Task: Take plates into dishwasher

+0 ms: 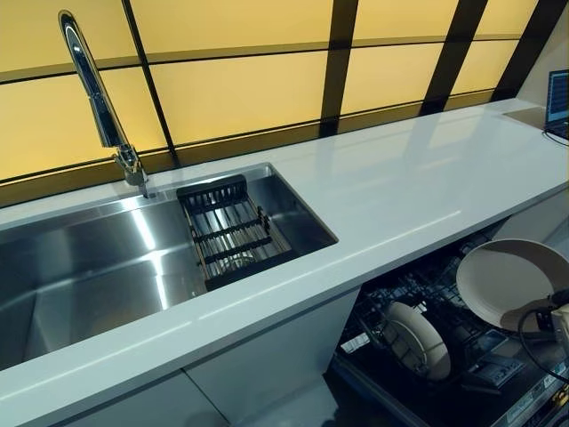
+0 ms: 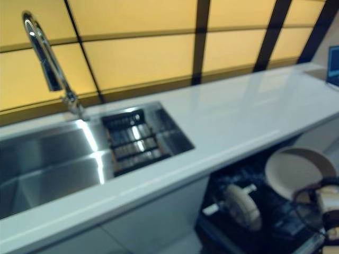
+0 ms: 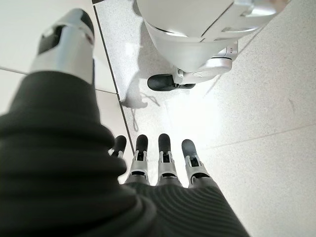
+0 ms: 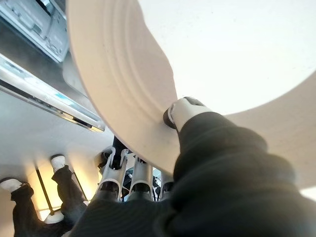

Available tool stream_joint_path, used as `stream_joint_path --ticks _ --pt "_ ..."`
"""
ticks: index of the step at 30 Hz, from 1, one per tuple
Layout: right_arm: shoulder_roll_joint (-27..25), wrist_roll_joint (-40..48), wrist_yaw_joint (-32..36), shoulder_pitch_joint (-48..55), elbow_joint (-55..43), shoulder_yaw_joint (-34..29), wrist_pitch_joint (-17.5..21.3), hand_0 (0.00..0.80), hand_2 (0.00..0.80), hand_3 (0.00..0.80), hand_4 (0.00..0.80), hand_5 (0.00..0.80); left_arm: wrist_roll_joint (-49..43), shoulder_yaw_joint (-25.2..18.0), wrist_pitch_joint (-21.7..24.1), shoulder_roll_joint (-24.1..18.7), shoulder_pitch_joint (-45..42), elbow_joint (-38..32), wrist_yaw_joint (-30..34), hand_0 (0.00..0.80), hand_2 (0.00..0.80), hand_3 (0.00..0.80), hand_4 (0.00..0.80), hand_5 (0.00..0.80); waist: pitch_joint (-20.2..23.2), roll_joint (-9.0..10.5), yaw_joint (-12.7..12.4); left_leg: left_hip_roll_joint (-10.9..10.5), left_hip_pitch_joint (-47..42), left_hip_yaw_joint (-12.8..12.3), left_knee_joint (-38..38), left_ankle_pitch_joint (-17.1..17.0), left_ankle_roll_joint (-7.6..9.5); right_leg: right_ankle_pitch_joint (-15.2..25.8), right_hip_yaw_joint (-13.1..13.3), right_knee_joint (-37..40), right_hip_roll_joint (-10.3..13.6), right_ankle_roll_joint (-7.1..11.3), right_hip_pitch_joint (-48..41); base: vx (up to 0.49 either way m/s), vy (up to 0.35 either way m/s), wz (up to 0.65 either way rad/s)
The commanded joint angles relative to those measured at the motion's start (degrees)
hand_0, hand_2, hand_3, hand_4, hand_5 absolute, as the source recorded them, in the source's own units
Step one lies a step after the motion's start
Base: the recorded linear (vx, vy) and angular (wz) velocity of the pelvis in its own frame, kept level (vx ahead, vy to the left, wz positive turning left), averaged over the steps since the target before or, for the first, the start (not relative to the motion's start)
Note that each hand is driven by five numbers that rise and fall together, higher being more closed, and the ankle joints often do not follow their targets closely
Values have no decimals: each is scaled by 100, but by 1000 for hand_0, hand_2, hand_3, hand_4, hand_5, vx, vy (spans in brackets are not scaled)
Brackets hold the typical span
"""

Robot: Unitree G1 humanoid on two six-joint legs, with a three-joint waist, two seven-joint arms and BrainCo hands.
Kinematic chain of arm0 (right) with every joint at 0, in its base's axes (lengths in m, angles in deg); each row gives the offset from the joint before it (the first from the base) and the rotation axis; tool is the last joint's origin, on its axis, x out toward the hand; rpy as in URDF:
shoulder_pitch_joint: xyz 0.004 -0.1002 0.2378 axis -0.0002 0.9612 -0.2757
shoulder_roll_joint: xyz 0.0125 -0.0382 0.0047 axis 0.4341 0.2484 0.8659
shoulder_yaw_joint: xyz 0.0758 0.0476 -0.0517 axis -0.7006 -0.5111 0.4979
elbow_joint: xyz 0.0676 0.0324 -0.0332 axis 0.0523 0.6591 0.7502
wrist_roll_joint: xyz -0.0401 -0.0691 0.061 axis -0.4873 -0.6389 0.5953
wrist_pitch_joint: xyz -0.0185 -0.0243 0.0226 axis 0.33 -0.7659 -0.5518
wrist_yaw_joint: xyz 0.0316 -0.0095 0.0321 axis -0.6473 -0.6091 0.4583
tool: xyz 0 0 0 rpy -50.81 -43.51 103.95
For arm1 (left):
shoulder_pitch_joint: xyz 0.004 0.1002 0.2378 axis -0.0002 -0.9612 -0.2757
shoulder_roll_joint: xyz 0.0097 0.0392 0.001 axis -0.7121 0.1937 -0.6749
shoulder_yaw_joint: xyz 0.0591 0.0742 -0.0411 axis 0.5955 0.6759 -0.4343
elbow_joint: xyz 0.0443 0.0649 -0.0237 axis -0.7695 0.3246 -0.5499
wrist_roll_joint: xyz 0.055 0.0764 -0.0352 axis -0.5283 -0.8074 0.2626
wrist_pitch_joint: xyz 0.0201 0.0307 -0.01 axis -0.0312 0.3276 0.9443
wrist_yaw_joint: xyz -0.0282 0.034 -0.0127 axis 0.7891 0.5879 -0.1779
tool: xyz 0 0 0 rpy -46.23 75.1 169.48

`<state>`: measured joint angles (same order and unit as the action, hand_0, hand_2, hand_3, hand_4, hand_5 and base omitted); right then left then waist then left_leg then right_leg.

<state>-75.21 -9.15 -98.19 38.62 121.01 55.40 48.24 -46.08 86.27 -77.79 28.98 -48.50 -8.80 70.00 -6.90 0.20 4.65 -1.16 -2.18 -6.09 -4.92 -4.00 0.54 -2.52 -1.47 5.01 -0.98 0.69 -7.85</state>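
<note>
My right hand pinches a cream plate, thumb on its face and fingers curled under its rim. It holds the plate tilted above the open dishwasher's lower rack, at the right of the eye views. A second cream plate stands upright on edge in that rack. My left hand hangs over the floor with fingers straight and holds nothing; it shows only in the left wrist view.
A white countertop runs above the dishwasher. A steel sink with a tall tap and a dark drainer basket sits at the left. A laptop corner is at the far right.
</note>
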Motion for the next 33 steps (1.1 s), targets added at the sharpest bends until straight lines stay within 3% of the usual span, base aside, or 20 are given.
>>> stream_joint_path --ticks 1,12,22,33 --pt "-109 93 -448 -218 -196 233 226 800 800 800 800 800 62 -2 121 -153 40 56 -102 0 0 0 0 0 243 67 -302 58 -327 105 -8 525 -186 661 -150 -1 340 635 508 -23 -47 0" --pt "-45 150 -1023 -751 205 504 440 800 800 800 800 800 421 149 281 -50 -21 -67 -82 0 0 0 0 0 -25 -398 -350 -123 -60 230 -8 396 -184 741 -158 -27 495 653 794 -50 17 7" --pt "-309 279 -1182 -1402 497 779 676 800 800 800 800 800 861 286 318 -29 83 -343 -78 0 0 0 0 0 -467 -867 -326 -312 264 265 -8 274 -165 826 -112 -100 624 667 1219 -106 53 1" --pt "-347 330 -1115 -1668 604 1005 768 800 800 800 800 800 1193 369 270 18 149 -623 -251 0 0 0 0 0 -718 -1159 -301 -409 454 240 -8 214 -167 865 -120 -142 709 666 1475 -63 33 1"
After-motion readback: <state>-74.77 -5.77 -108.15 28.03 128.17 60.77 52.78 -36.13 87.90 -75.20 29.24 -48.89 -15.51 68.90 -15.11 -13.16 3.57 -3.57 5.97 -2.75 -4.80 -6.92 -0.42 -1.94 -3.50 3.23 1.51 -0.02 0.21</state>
